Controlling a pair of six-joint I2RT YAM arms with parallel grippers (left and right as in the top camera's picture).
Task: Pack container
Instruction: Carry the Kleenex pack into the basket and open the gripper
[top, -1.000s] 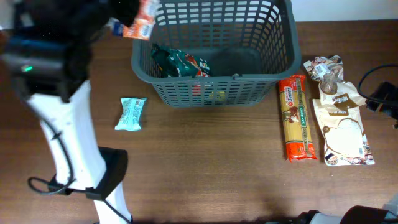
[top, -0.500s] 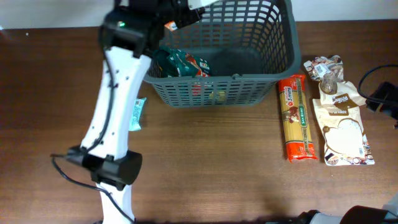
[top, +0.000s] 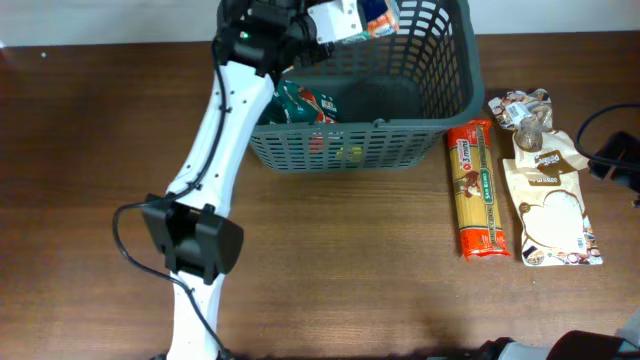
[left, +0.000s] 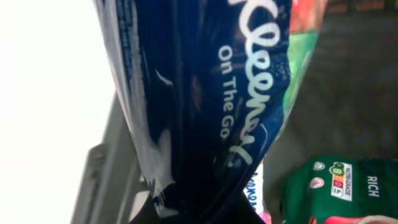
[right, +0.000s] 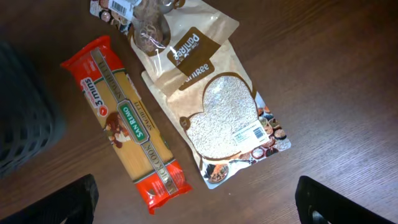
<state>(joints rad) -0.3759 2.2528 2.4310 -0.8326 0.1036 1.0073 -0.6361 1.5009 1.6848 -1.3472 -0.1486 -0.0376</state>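
Observation:
The dark grey lattice basket (top: 455, 70) stands at the back middle, with a green packet (top: 300, 104) on its floor. My left gripper (top: 312, 22) is shut on a dark blue, white and orange tissue packet (top: 355, 14) and holds it above the basket's back left part. In the left wrist view this packet (left: 205, 93), printed "On The Go", fills the frame and hides the jaws (left: 186, 211); the green packet (left: 339, 186) lies below it. My right gripper (right: 199, 205) is open and empty, above the table right of the basket.
A red and yellow spaghetti pack (top: 475, 188) lies right of the basket. Beside it lie a white and brown grain pouch (top: 548, 208) and a small clear packet (top: 520, 108). They also show in the right wrist view (right: 127, 121). My left arm (top: 215, 150) crosses the table's left half.
My left arm has swung right with the tissue packet, from over the table's back left to over the basket. It now covers the teal packet seen on the table earlier.

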